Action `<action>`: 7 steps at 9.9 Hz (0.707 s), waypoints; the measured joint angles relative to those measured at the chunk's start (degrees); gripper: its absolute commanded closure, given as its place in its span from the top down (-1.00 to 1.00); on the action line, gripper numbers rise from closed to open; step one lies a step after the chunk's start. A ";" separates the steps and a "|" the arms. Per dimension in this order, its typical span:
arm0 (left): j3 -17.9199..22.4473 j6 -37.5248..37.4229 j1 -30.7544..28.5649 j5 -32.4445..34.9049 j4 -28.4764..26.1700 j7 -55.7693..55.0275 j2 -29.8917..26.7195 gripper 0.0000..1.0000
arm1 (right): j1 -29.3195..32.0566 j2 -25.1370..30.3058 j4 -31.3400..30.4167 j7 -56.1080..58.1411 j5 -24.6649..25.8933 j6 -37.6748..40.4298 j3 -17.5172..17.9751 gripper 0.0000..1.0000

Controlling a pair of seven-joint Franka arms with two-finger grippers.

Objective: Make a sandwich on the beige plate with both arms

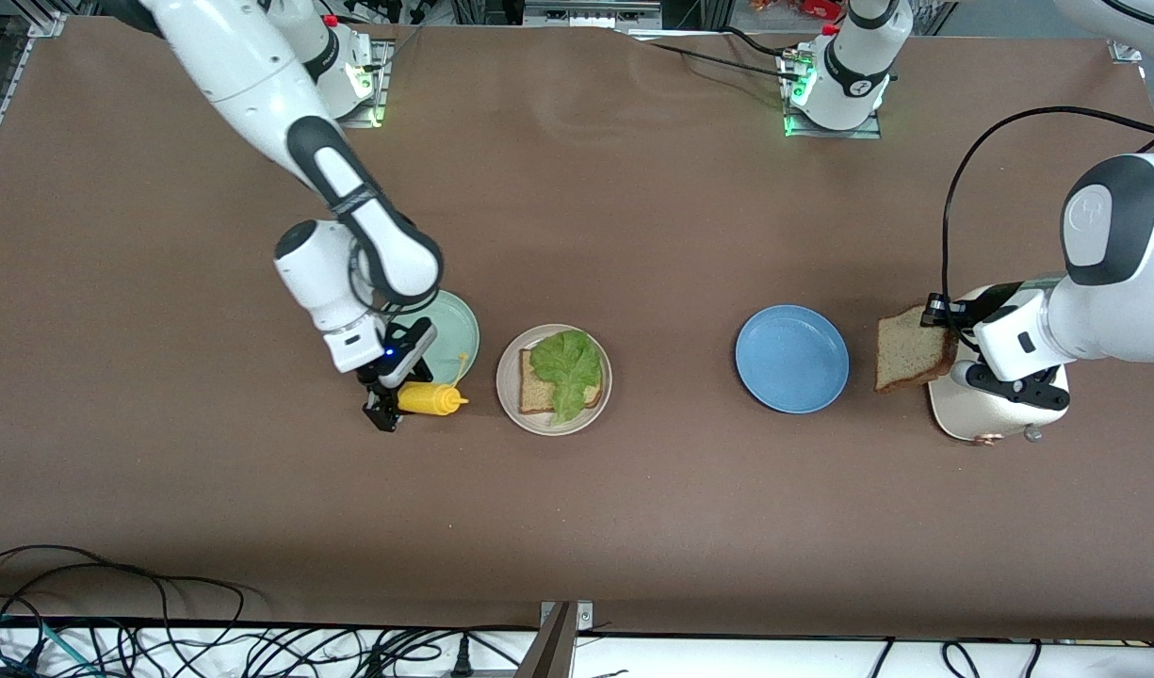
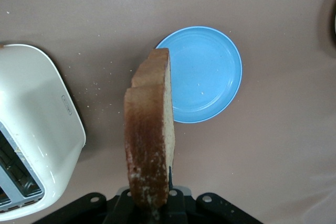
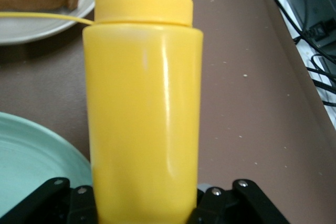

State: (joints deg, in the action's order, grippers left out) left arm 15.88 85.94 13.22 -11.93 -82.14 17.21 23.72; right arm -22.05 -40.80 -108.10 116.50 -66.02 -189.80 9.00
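A brown table (image 1: 577, 527) carries everything. A cream toaster (image 1: 972, 419) stands near the left arm's end, partly under that arm. The blue plate (image 1: 791, 359) lies beside it toward the middle. The beige plate (image 1: 509, 381) sits mid-table, bearing one bread slice (image 1: 534, 395) under a lettuce leaf (image 1: 567, 369). A mint plate (image 1: 459, 330) lies just beside it. The left gripper (image 1: 942, 315), clamped tight on a second bread slice (image 1: 908, 348), hangs between toaster and blue plate. The right gripper (image 1: 388, 400) is closed around a yellow squeeze bottle (image 1: 429, 398), beside the beige plate.
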 measured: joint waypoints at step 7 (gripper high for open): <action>-0.01 0.00 0.02 0.00 0.03 -0.01 0.02 -1.00 | -28.74 -5.88 -1.23 -0.17 0.02 -5.63 -23.79 -1.00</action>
State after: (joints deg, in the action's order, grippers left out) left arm 15.87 85.94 13.24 -11.93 -82.11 17.20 23.74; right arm -50.79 -46.69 -109.32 116.33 -66.01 -195.43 -14.79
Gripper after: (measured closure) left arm 0.903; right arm 0.947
